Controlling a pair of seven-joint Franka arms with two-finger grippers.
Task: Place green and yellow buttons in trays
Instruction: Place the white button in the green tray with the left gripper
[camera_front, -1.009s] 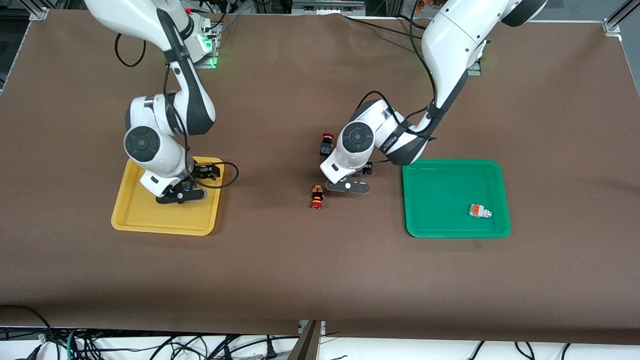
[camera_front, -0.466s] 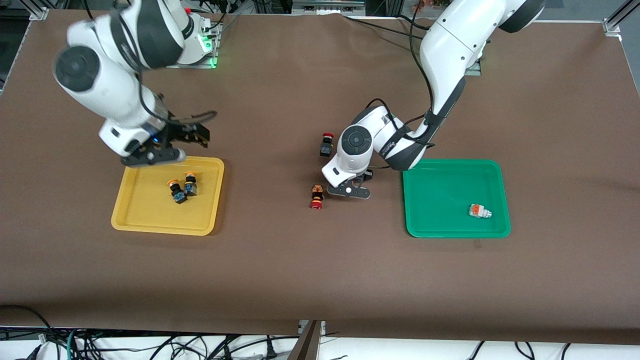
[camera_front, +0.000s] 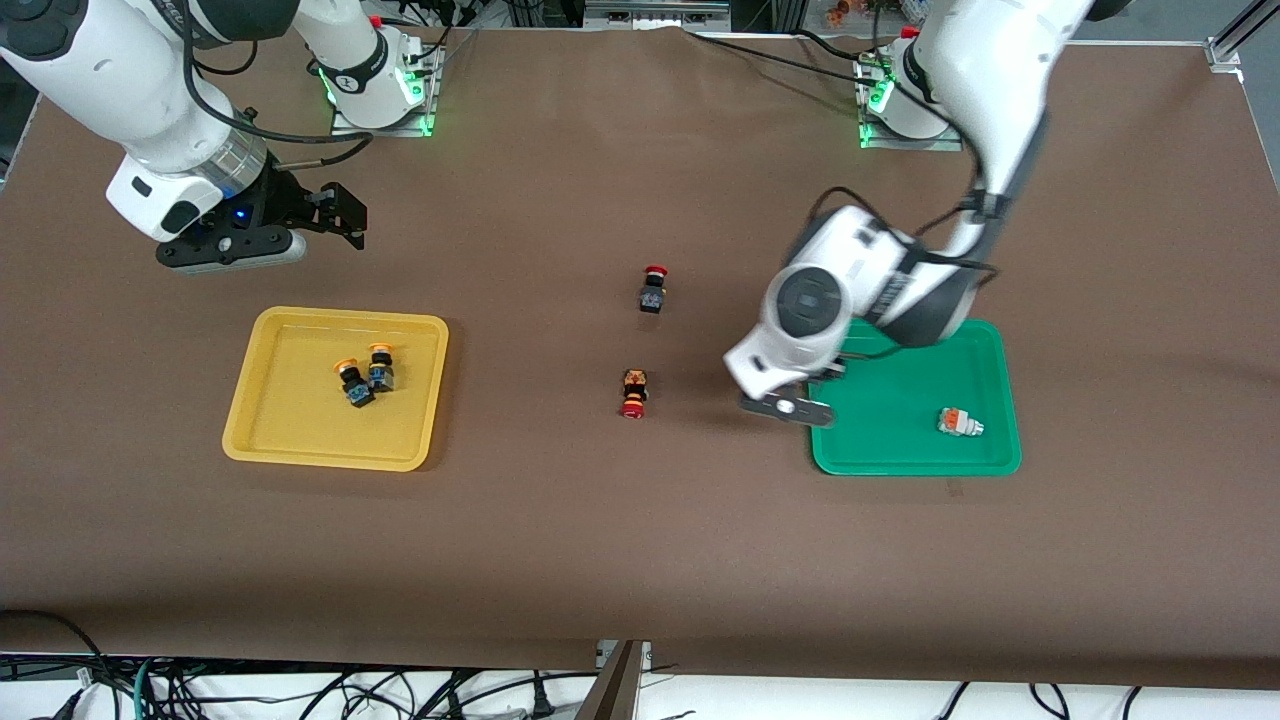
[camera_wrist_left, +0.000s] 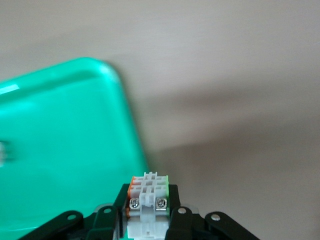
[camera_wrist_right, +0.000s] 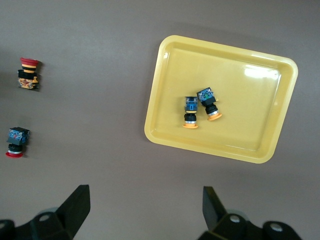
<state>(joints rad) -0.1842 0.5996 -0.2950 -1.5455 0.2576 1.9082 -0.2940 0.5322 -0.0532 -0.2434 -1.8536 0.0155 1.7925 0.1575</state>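
Note:
My left gripper (camera_front: 790, 408) is shut on a whitish-grey button with green and orange parts (camera_wrist_left: 148, 200) and holds it over the edge of the green tray (camera_front: 900, 350) that faces the table's middle. A second whitish-grey button (camera_front: 960, 422) lies in that tray. Two yellow-capped buttons (camera_front: 350, 381) (camera_front: 381, 367) lie side by side in the yellow tray (camera_front: 290, 420); they also show in the right wrist view (camera_wrist_right: 190, 112) (camera_wrist_right: 209, 103). My right gripper (camera_front: 235, 248) is open and empty, raised above the table by the yellow tray's edge toward the robots.
Two red-capped black switches lie on the brown table between the trays, one (camera_front: 653, 290) farther from the front camera, the other (camera_front: 633, 392) nearer to it. They also show in the right wrist view (camera_wrist_right: 28, 73) (camera_wrist_right: 16, 141).
My right gripper has risen out of the yellow tray and drawn back toward its base, leaving two yellow buttons there. My left gripper has moved from beside the red switches to the green tray's edge.

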